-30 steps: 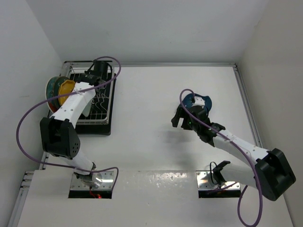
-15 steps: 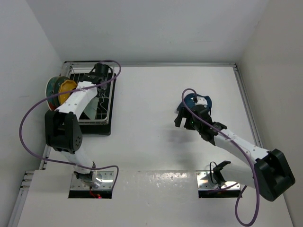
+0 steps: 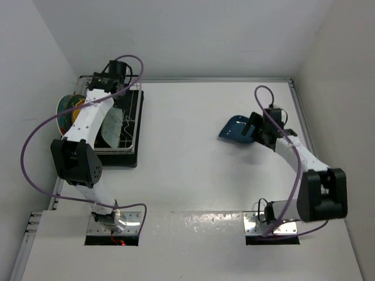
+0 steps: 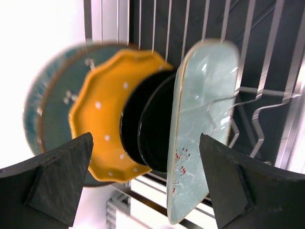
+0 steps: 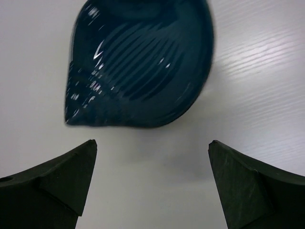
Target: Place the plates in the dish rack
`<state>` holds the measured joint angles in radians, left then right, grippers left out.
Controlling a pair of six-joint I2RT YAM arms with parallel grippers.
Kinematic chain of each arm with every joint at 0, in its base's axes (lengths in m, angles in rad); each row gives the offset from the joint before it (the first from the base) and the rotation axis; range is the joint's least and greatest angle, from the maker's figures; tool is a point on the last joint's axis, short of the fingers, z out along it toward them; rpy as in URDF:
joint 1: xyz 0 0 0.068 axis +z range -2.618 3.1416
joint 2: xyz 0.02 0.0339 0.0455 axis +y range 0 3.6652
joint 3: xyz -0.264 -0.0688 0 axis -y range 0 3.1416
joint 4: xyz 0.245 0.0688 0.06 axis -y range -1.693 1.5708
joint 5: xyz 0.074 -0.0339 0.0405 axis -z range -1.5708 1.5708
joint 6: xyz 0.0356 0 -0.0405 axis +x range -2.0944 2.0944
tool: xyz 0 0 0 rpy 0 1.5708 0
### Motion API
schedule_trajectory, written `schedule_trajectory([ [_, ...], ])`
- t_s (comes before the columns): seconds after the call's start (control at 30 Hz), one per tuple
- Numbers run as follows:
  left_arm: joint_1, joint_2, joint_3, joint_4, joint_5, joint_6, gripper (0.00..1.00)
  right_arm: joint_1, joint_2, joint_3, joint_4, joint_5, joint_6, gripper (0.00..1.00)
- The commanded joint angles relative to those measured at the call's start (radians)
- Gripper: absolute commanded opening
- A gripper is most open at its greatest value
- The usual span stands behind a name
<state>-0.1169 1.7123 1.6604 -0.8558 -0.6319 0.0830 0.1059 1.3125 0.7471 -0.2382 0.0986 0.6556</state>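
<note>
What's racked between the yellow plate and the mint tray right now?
Two small black plates stand on edge between the yellow plate and the mint tray, clear in the left wrist view.

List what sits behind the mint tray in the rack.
Two black plates, a yellow plate, then blurred teal plates. The tray covers the black plates' right edges; each plate overlaps the next.

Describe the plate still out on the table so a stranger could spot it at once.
On the white table's right half, away from the dish rack, a plate lies beside the right gripper. It is dark blue, ribbed and leaf-shaped; the other plates stand in the rack.
</note>
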Motion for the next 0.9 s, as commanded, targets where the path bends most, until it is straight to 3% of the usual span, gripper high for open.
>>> schedule_trajectory([
  [0.0, -0.004, -0.037, 0.111, -0.051, 0.108, 0.011, 0.97, -0.099, 0.105, 0.151, -0.091, 0.001, 0.015, 0.99],
  [0.13, -0.024, -0.089, 0.122, -0.051, 0.201, 0.020, 0.97, -0.173, 0.295, 0.247, -0.095, 0.035, 0.035, 0.99],
  [0.27, -0.046, -0.112, 0.081, -0.051, 0.202, 0.029, 0.97, -0.198, 0.474, 0.333, -0.064, -0.008, 0.030, 0.90],
  [0.4, -0.046, -0.112, 0.071, -0.060, 0.167, 0.029, 0.98, -0.202, 0.559, 0.357, -0.009, -0.094, 0.030, 0.71],
  [0.43, -0.046, -0.112, 0.071, -0.060, 0.167, 0.029, 0.98, -0.202, 0.567, 0.357, -0.003, -0.092, 0.036, 0.61],
  [0.57, -0.055, -0.122, 0.090, -0.072, 0.237, 0.049, 0.98, -0.204, 0.596, 0.293, 0.109, -0.220, 0.047, 0.36],
  [0.6, -0.055, -0.122, 0.105, -0.072, 0.268, 0.058, 0.98, -0.207, 0.597, 0.279, 0.123, -0.246, 0.038, 0.30],
  [0.63, -0.067, -0.122, 0.116, -0.101, 0.306, 0.081, 0.98, -0.210, 0.606, 0.272, 0.140, -0.328, 0.032, 0.09],
  [0.67, -0.081, -0.122, 0.136, -0.114, 0.408, 0.095, 0.99, -0.215, 0.613, 0.265, 0.166, -0.348, 0.023, 0.00],
  [0.87, -0.173, -0.092, 0.127, -0.149, 0.801, 0.161, 0.99, -0.169, 0.525, 0.218, 0.273, -0.494, -0.030, 0.00],
])
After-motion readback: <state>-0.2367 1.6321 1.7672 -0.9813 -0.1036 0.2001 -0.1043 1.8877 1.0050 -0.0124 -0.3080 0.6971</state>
